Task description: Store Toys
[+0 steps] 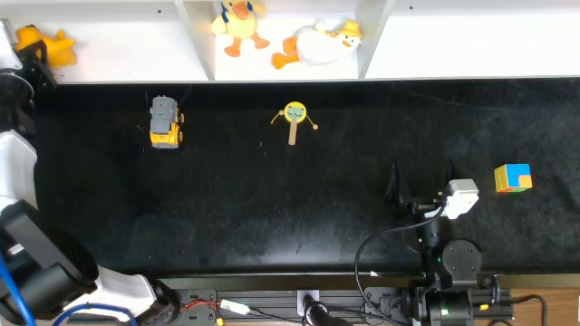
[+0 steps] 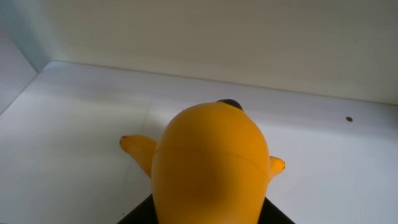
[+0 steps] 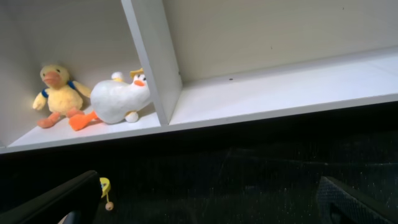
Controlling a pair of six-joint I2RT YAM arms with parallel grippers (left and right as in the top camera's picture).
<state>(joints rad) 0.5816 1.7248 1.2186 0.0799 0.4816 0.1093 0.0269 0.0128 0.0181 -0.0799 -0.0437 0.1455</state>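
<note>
Stretching wide, black mat point(image 1: 299, 208), white shelf point(image 1: 462, 54) behind it

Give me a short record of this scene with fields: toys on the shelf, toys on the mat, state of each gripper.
shelf, left compartment: orange toy
shelf, middle compartment: yellow duck plush, white duck plush
mat: toy truck, rattle drum, colour cube
left gripper: shut on orange toy, inside the left compartment
right gripper: open, holds nothing
</note>
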